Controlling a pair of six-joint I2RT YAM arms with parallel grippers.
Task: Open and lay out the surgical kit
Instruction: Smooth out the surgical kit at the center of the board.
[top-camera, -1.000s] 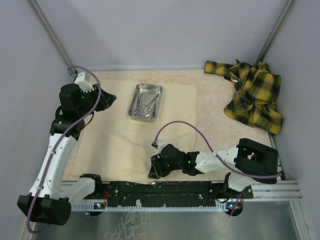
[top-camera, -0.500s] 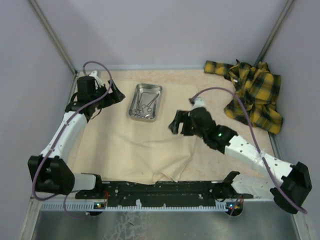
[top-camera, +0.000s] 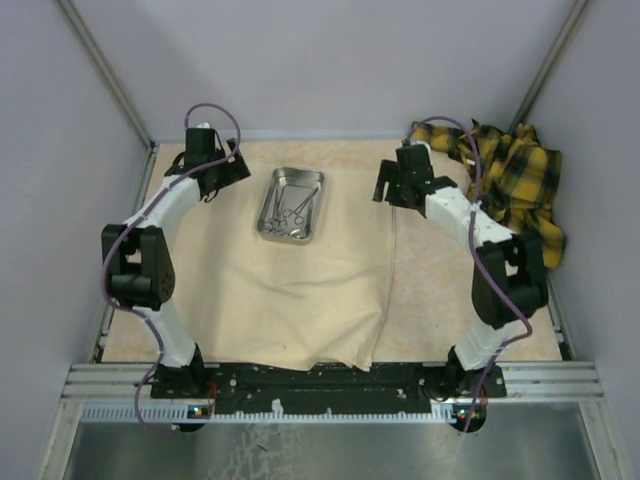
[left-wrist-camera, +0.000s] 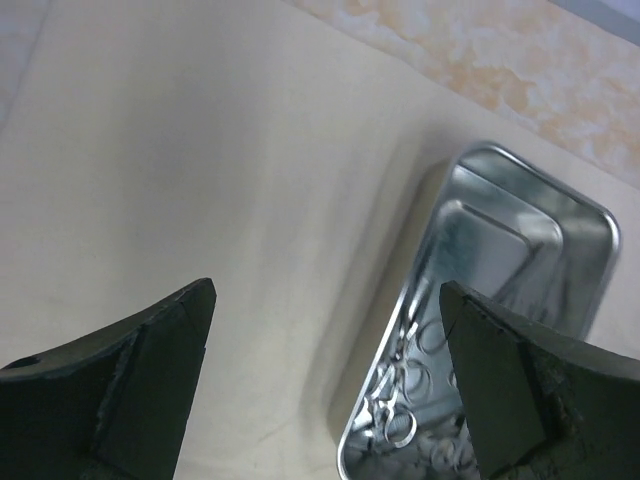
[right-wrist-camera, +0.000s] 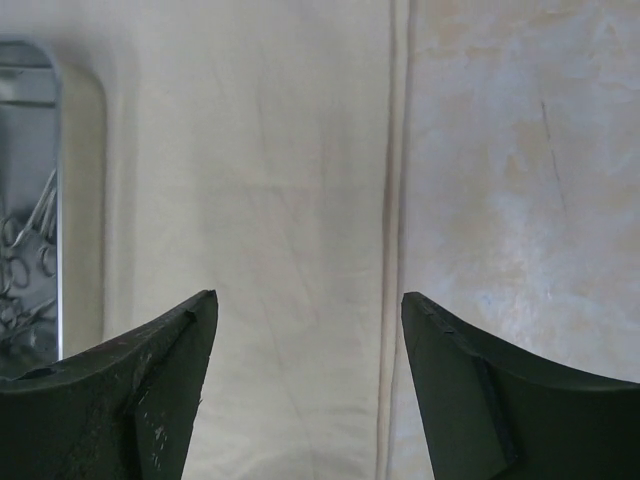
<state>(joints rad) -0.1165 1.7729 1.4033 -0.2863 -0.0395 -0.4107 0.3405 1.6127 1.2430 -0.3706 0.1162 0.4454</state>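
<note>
The pale beige cloth wrap (top-camera: 290, 290) lies spread flat on the table. A shiny steel tray (top-camera: 292, 203) rests on its far part, holding several metal clamps (top-camera: 291, 212). My left gripper (top-camera: 236, 170) hovers open just left of the tray, nothing between its fingers; its wrist view shows the tray (left-wrist-camera: 520, 250) and ringed clamp handles (left-wrist-camera: 405, 385) below. To the tray's right, my right gripper (top-camera: 384, 184) hangs open and empty above the wrap's right hem (right-wrist-camera: 390, 230); the tray's edge (right-wrist-camera: 75, 200) is at the left of that view.
A crumpled yellow-and-black plaid cloth (top-camera: 510, 185) lies at the far right corner. The mottled tan tabletop (top-camera: 450, 290) shows to the right of the wrap. Purple walls close in the back and both sides, and the arm bases sit at the near rail.
My right arm swung from lower on the wrap up to the far end beside the tray. Both grippers opened wider, and the wrap's right side now lies spread out.
</note>
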